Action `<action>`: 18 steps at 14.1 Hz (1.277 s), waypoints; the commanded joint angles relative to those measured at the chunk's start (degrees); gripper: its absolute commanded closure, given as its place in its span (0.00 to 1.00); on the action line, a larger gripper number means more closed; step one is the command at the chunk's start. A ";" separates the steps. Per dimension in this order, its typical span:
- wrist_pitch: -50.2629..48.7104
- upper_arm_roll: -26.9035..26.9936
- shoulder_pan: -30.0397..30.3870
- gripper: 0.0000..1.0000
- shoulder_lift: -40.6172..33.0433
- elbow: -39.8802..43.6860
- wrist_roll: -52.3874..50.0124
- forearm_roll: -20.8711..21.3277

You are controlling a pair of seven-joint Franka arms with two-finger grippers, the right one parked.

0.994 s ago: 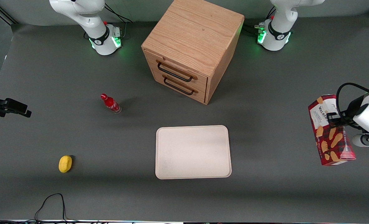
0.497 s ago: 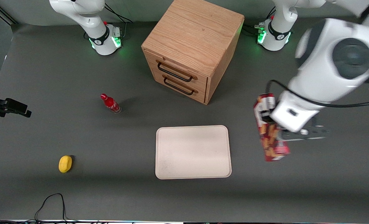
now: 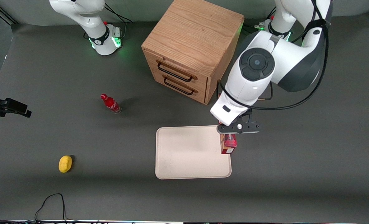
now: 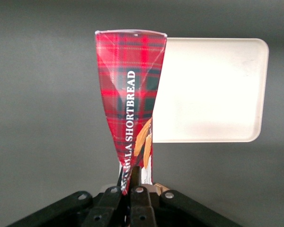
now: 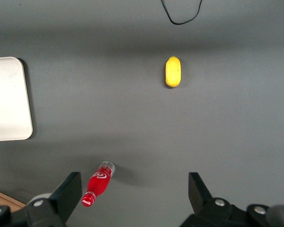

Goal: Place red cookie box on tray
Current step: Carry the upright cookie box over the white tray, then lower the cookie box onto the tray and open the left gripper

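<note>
While it hangs level from the gripper [image 3: 231, 133], the red cookie box [image 3: 228, 145] sits in the air over the tray's [image 3: 184, 155] edge toward the working arm's end of the worktop [image 3: 296, 174], one end pointing toward the front camera. From the wrist camera the box [image 4: 130, 99] shows a tartan side lettered "SHORTBREAD", and the fingers [image 4: 135, 176] are pinched tight on the middle of its upper long side, the carton creased narrow where they bite. Half the box's width overlaps the cream-white tray [image 4: 213, 90] there; the rest is over bare grey worktop. The tray lies flat with nothing resting on it.

Farther from the front camera than the tray stands a wooden two-drawer cabinet [image 3: 192, 46], its black handles facing the tray at an angle. Toward the parked arm's end, a small red cola bottle [image 3: 110, 103] stands on the worktop, and a yellow lemon [image 3: 65, 163] lies nearer the front camera than the bottle, well apart from it.
</note>
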 commanded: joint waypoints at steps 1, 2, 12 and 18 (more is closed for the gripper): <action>3.68 0.52 0.31 1.00 5.76 2.22 -0.48 0.20; 5.09 0.52 0.31 1.00 7.43 2.13 -0.56 0.20; 18.90 0.70 0.93 1.00 17.11 -3.49 -0.12 0.20; 20.66 0.70 1.28 0.83 18.61 -3.49 0.49 0.64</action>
